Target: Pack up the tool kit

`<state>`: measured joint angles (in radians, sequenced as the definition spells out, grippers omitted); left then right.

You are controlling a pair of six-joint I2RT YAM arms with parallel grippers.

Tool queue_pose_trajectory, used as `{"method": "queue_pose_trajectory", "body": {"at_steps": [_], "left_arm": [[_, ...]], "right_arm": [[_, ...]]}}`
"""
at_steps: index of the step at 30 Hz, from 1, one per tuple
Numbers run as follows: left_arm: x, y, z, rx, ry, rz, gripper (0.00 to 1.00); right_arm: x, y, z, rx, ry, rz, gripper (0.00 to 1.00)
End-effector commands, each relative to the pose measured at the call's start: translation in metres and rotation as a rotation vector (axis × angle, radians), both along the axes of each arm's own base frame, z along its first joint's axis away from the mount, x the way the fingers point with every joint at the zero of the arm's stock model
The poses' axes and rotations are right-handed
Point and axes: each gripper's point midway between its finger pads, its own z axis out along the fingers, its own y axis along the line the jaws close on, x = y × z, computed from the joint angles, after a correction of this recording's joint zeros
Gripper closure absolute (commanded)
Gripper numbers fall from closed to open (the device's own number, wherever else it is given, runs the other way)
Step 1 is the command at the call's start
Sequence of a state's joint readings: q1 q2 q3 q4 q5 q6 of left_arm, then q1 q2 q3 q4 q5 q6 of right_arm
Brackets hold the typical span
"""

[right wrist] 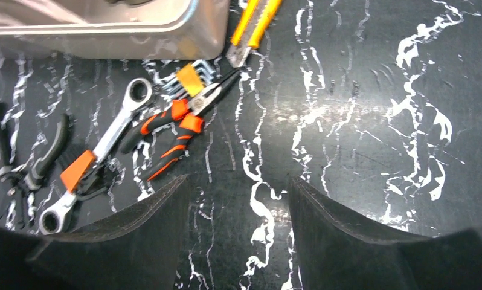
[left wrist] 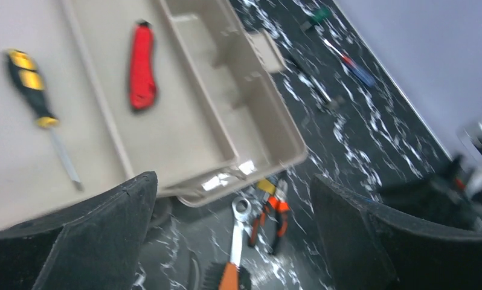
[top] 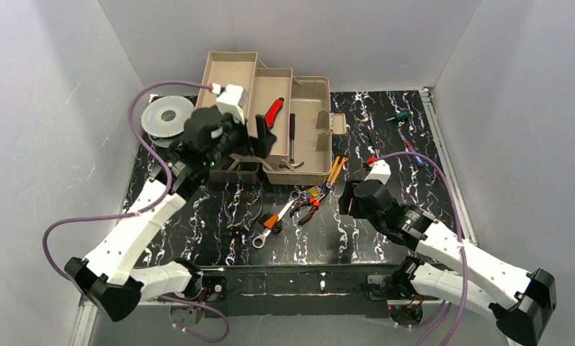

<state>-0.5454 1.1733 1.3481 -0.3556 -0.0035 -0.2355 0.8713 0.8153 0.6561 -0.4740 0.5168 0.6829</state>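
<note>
The left jaws stand wide apart and empty above the open tan toolbox (top: 310,119), whose tray holds the red knife (left wrist: 142,66) and a yellow-black screwdriver (left wrist: 36,90). The right jaws, also spread and empty, hover over the desk (right wrist: 359,151). The wrench (right wrist: 115,130) and orange pliers (right wrist: 187,118) lie ahead to their left.

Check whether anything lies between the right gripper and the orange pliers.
Nothing visible does. In the right wrist view the open right gripper hangs over bare table, with the orange pliers just ahead of its fingers. The wrench lies beside the pliers, off that path.
</note>
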Motion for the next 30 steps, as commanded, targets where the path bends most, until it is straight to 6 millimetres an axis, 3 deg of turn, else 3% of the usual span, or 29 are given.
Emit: {"method": "queue_pose_trajectory", "body": {"at_steps": [1,7,11,14,18,22,30], "left_arm": [[-0.033,-0.018,-0.052,0.043,0.102,-0.041,0.02],[-0.074,-0.040,-0.121,0.120,0.205,-0.176,0.02],[-0.092,-0.049,-0.148,0.134,0.245,-0.257,0.02],[-0.099,-0.053,-0.166,0.155,0.255,-0.290,0.02],[-0.108,-0.050,-0.192,0.224,0.300,-0.307,0.02],[-0.110,-0.039,-0.222,0.285,0.356,-0.260,0.04],[-0.107,-0.023,-0.275,0.410,0.458,-0.173,0.09]], "right_arm": [[0.019,-0.020,0.001,-0.005,0.057,-0.127,0.33],[0.047,-0.046,-0.009,0.142,0.225,-0.149,0.33],[0.063,-0.065,-0.007,0.128,0.243,-0.253,0.32],[0.068,-0.041,0.001,0.207,0.271,-0.144,0.33],[0.060,-0.013,-0.012,0.360,0.331,-0.096,0.32],[0.053,-0.007,-0.024,0.394,0.325,-0.133,0.32],[0.050,-0.002,-0.021,0.361,0.321,-0.104,0.32]]}}
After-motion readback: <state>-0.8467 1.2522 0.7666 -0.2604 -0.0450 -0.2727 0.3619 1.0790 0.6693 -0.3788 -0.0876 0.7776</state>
